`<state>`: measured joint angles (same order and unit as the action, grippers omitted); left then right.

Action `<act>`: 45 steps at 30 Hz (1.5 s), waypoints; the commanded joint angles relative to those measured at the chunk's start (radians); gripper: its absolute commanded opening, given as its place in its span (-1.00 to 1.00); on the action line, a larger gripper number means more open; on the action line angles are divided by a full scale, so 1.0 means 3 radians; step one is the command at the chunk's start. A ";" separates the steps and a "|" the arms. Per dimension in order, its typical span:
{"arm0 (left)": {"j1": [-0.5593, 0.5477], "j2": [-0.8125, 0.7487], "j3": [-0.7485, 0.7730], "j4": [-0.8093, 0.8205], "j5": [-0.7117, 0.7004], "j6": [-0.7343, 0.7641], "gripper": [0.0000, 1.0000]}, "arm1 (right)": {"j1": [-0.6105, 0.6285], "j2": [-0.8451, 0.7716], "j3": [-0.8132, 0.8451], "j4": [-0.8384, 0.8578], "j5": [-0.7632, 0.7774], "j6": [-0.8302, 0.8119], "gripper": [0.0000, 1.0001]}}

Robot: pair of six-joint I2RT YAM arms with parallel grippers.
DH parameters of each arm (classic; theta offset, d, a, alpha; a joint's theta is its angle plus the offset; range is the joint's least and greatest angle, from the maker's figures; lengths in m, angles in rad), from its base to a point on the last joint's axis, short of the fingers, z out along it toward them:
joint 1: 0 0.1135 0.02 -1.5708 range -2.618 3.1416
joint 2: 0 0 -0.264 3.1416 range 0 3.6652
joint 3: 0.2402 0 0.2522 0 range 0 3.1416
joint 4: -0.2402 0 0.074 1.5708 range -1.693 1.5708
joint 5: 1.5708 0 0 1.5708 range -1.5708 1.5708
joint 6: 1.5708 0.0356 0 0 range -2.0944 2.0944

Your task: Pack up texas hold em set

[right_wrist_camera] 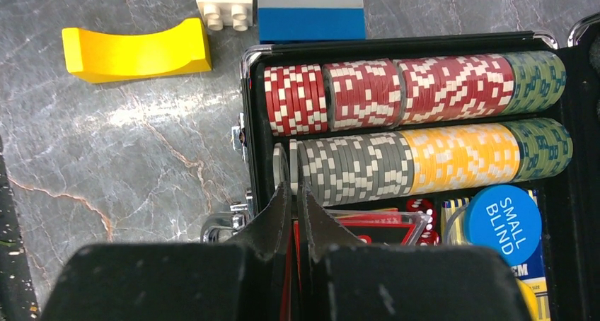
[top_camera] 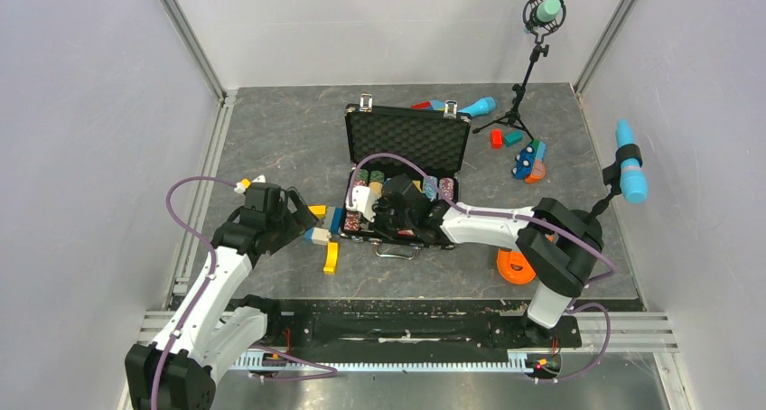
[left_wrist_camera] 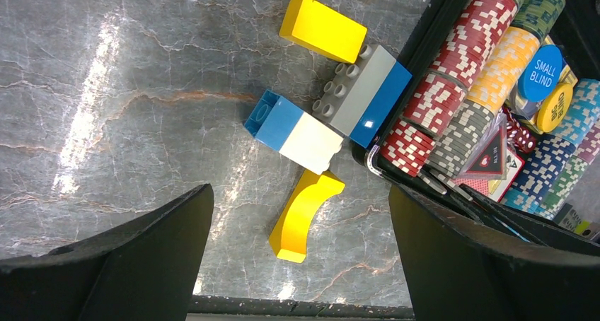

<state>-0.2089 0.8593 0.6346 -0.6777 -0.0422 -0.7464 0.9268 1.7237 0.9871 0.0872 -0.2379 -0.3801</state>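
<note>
The black ribbed briefcase (right_wrist_camera: 396,42) lies open about the middle of the counter (top_camera: 271,130). Its foam-lined lid (top_camera: 408,141) stands up toward the far edge and carries two silver latches (top_camera: 366,103) on its top rim. The right fingers (right_wrist_camera: 295,190) are clenched tight together inside the tray, their tips at the left end of the grey chips (right_wrist_camera: 354,167), where a chip or two stands slightly apart from the rest. Whether anything is pinched between them cannot be told. That row holds three colours: grey, yellow (right_wrist_camera: 460,157) and green. The row beyond it holds three red stacks (right_wrist_camera: 361,93) and one green stack (right_wrist_camera: 538,80). Two round dealer buttons show, a blue "SMALL BLIND" (right_wrist_camera: 504,224) and a yellow "BIG BLIND" (left_wrist_camera: 555,107), beside a card deck (left_wrist_camera: 492,164) and some red dice (left_wrist_camera: 520,133). The left fingers (top_camera: 296,217) are released and spread wide above the bare counter just left of the case. Four toy blocks lie there: a yellow brick (left_wrist_camera: 323,29), a grey-and-blue brick (left_wrist_camera: 364,95) touching the case's left wall, a blue-and-white brick (left_wrist_camera: 293,130) and a yellow arch (left_wrist_camera: 303,215). More blocks (top_camera: 519,148) are scattered toward the far right corner, and three microphones are in view: one lying behind the lid (top_camera: 479,106) and two on stands (top_camera: 630,162).
</note>
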 commanded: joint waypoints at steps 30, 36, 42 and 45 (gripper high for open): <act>0.0021 -0.0043 0.0006 0.0092 0.0064 0.0166 0.99 | 0.0124 -0.0310 0.0100 -0.0056 0.0501 -0.0236 -0.44; 0.0021 -0.0047 0.0012 0.0076 0.0087 0.0171 0.99 | 0.0122 -0.0542 0.0097 -0.0076 0.0693 -0.0212 -0.39; 0.0021 0.0037 0.0106 0.0051 0.0232 0.0250 0.99 | 0.0072 -0.0796 0.0265 -0.0056 0.1298 -0.0093 -0.20; 0.0021 0.0087 0.0181 0.0033 0.0318 0.0310 0.99 | -0.0044 -0.0883 0.0476 -0.0060 0.1626 0.0123 -0.13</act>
<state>-0.2089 0.8703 0.6369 -0.6788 0.0002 -0.7269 0.9493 1.5238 1.0218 0.0315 0.0818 -0.4229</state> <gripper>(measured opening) 0.994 0.418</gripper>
